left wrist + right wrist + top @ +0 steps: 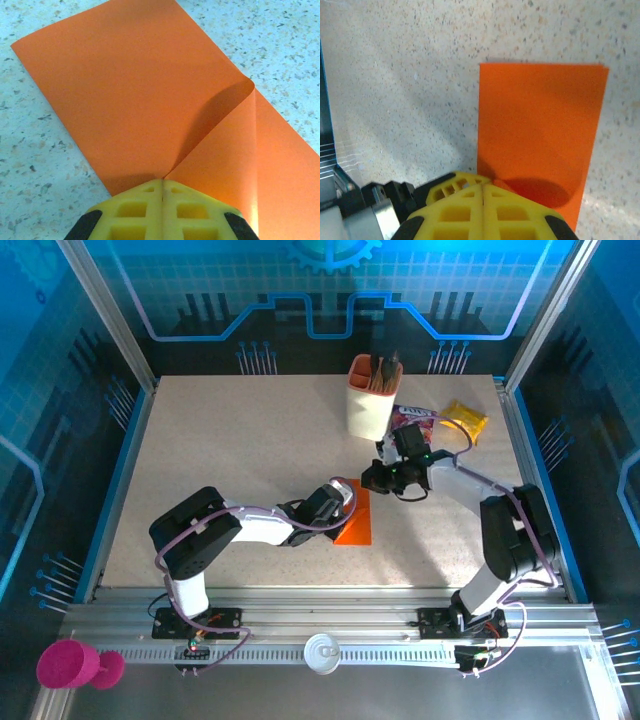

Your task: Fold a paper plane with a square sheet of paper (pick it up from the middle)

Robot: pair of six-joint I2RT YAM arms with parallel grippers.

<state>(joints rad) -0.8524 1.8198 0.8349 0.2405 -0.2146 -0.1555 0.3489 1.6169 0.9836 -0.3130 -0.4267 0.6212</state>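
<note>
Left gripper (162,181) and right gripper (483,186) both closed at the square sheet of paper (125,95).
The left's yellow fingers are pressed together, tips on the sheet where a turned-over flap's crease begins; I cannot tell whether paper is pinched between them. The right's fingers are also together and hold nothing, hovering between the sheet and the peach cup (368,405). The sheet lies on the table (230,440), on the cup's near side.

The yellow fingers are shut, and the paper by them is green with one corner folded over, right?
Not quite. The paper is orange, not green. The left wrist view shows it, with one corner folded over right by the shut left gripper.
</note>
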